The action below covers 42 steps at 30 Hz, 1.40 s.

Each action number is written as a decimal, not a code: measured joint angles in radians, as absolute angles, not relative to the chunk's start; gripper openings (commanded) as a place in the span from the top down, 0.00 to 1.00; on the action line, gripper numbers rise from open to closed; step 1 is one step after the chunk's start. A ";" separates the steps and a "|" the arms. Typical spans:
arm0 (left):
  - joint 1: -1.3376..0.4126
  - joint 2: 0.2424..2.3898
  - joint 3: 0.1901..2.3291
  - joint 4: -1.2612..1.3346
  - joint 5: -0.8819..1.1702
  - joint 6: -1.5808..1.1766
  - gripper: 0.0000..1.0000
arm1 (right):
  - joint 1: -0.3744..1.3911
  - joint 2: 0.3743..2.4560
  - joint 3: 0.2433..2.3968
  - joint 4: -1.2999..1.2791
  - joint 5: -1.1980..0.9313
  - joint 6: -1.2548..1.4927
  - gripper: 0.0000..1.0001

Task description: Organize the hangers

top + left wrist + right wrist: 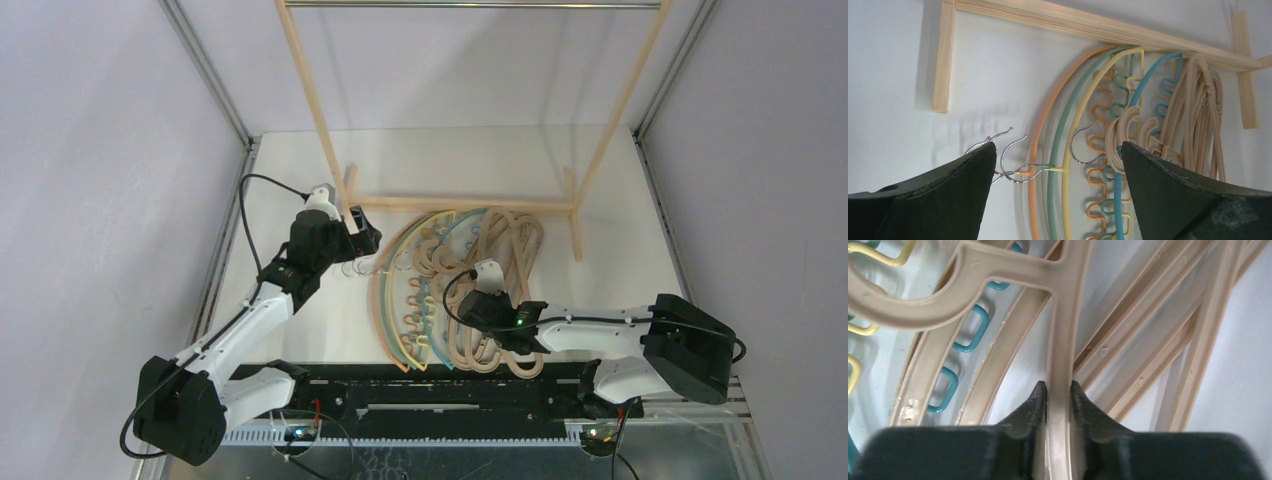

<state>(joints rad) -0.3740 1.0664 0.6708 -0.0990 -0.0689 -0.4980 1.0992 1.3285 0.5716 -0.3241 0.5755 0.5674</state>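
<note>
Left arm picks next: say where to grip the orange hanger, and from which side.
Pinch the orange hanger on its thin arc beside its metal hook, probably from above, left end effector straddling it. It lies flat, outermost in the pile, so that edge is free.

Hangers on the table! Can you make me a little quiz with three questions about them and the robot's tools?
1. True or false: the right tool is shut on the stem of a pale hanger.
2. Pick one. Of the thin arched hangers, which colour lies on the outside, nearest the left tool? A) teal B) orange C) yellow
3. Fill the gap: in the left wrist view, the left tool is ____ (open or shut), and the metal hooks show between its fingers.

Key:
1. True.
2. B, the orange hanger.
3. Open.
</note>
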 measured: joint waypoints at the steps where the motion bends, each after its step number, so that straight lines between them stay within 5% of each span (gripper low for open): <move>1: -0.374 1.066 0.669 -0.099 -0.069 -0.498 0.00 | 1.099 1.331 0.572 -0.324 0.577 0.563 0.96; 12: -0.374 1.066 0.668 -0.092 -0.076 -0.498 0.00 | 1.098 1.335 0.624 -0.379 0.569 0.559 1.00; 29: -0.374 1.066 0.668 -0.092 -0.076 -0.499 0.01 | 1.031 1.055 0.900 -0.540 0.599 0.476 1.00; 42: -0.374 1.039 0.668 -0.092 -0.075 -0.499 0.00 | 0.843 1.196 1.286 -0.189 0.628 0.192 1.00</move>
<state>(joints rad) -0.3740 1.0393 0.6678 -0.0917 -0.0750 -0.4992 0.8429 1.1957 1.2861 -0.1886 0.6285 0.1921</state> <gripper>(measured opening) 0.996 0.066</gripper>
